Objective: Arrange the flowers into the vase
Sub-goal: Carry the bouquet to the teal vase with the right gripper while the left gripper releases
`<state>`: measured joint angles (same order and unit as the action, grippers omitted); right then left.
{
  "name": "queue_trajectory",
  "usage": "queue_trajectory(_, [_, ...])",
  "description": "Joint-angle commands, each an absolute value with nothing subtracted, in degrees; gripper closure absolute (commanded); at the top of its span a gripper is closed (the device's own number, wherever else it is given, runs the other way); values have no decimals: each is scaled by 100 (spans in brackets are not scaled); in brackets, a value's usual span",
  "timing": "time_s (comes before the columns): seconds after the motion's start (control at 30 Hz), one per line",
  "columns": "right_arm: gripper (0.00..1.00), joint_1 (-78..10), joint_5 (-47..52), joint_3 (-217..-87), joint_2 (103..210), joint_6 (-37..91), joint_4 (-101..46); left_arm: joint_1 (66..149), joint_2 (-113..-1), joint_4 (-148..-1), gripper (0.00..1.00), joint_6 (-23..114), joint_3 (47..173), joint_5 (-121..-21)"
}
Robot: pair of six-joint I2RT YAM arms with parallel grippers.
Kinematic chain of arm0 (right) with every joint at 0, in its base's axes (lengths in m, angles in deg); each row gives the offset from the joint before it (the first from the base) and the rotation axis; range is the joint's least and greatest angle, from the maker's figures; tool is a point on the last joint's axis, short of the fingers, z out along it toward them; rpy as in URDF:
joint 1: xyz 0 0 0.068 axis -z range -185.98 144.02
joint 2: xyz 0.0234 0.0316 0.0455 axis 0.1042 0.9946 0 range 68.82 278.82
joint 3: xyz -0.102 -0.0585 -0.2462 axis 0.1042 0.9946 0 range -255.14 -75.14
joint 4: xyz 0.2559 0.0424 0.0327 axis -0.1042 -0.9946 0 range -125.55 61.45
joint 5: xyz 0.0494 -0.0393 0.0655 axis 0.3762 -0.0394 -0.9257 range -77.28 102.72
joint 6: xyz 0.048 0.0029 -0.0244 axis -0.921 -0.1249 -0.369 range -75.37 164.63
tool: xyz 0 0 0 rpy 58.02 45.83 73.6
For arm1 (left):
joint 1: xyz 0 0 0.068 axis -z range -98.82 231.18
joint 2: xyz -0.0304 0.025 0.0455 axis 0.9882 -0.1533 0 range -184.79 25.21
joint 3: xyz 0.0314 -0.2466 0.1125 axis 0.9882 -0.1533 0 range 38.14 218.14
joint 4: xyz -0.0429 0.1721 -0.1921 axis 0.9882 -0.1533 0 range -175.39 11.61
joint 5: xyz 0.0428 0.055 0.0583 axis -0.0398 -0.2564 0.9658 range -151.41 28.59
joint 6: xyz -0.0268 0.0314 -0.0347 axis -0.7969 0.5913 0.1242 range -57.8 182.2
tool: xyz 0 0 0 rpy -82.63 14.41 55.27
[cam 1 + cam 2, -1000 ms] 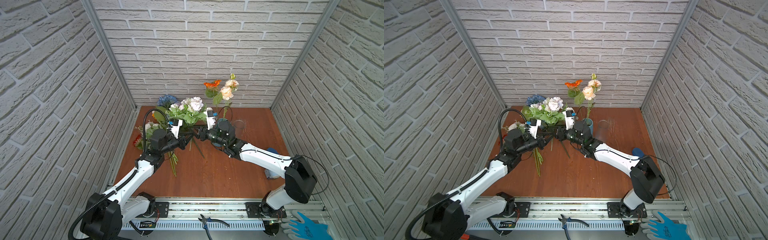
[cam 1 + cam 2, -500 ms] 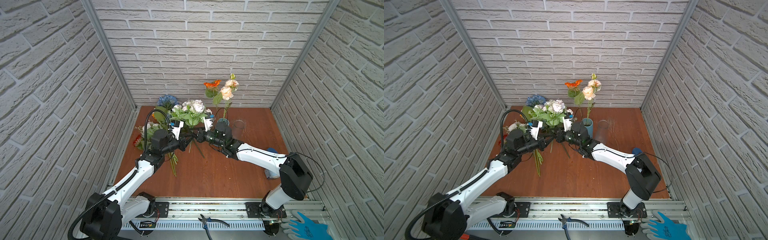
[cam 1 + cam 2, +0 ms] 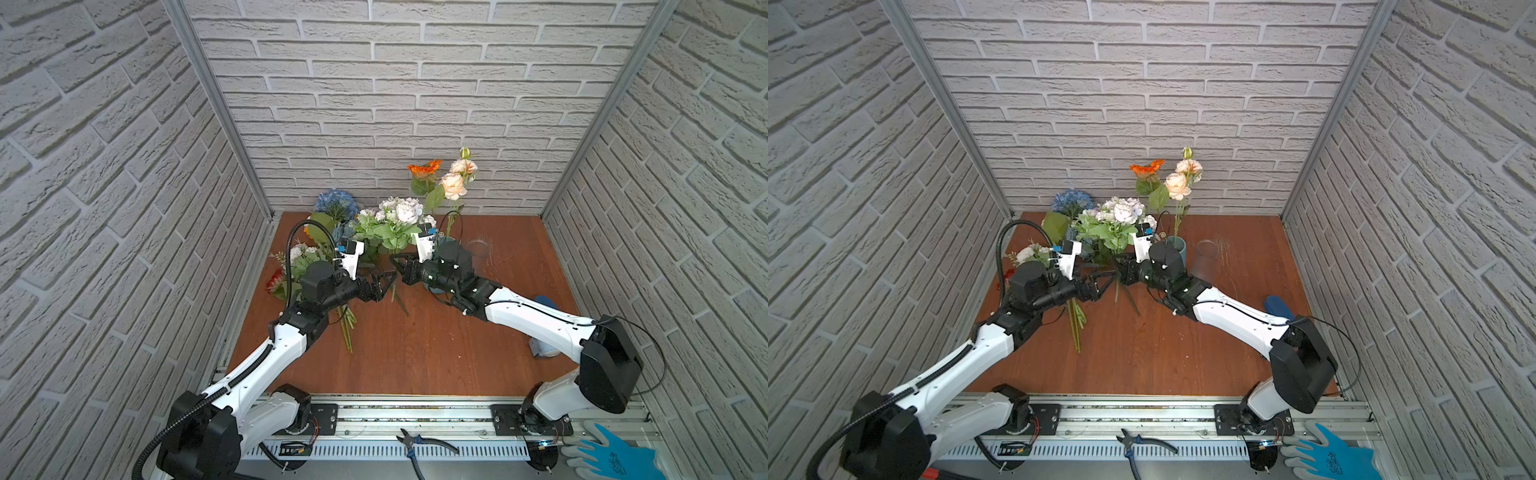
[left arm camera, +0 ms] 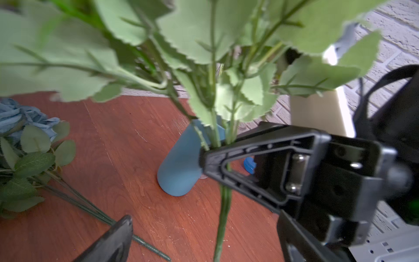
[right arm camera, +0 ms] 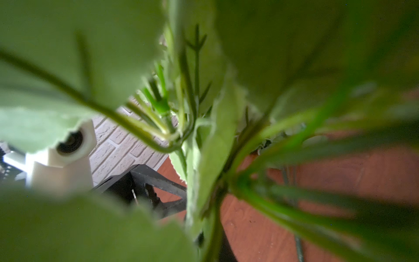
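1. Pincers: the right pincer (image 4: pixel 209 156) is pinching the main stem (image 4: pixel 223 204) of the white and lilac bunch (image 3: pixel 399 212). Its jaws are pressing together just under the leaves and holding the bunch upright over the table (image 3: pixel 436 353).
2. The left pincer (image 3: pixel 381 284) is standing spread just beside that stem and gripping nothing. One finger (image 4: pixel 113 240) is showing well off the stem in the left wrist view.
3. The blue vase (image 4: pixel 179 167) is standing just behind the held bunch. The stem's lower end is hanging outside the vase, and I cannot tell whether it is touching the table.
4. Done, judging by the layout: the orange daisy (image 3: pixel 424 168) and the peach roses (image 3: pixel 453 187) are already standing in the vase.
5. Left to do:
   - The held bunch is waiting to go in.
   - The blue hydrangea (image 3: pixel 336 203), blue roses (image 4: pixel 20 118), a small white bunch (image 3: pixel 301 253) and a red-orange bloom (image 3: pixel 275 282) are lying or leaning along the table's left side.
6. Estimate: the task is running under halfway. The vase mouth is looking narrow for this thick bunch.
7. The right wrist view is showing mostly blurred leaves, so it is adding nothing to the grip check.
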<state>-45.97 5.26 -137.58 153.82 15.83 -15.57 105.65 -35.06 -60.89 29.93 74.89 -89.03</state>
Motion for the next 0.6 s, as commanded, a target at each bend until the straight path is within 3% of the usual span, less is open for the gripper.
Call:
queue_trajectory(0.0, [94, -4550, 1168, -13851, 14706, 2291, -2006, 10562, -3440, -5724, 2, 2835, 7300, -8469])
queue_trajectory(0.3, [94, -4237, 2148, -13948, 13576, 3242, -2767, 10374, -3924, -5667, 2, 2321, 7222, -7773])
queue_trajectory(0.57, [94, -3489, 2255, -13728, 13482, 4136, -1893, 10309, -4350, -5670, 2, 1809, 6999, -7143])
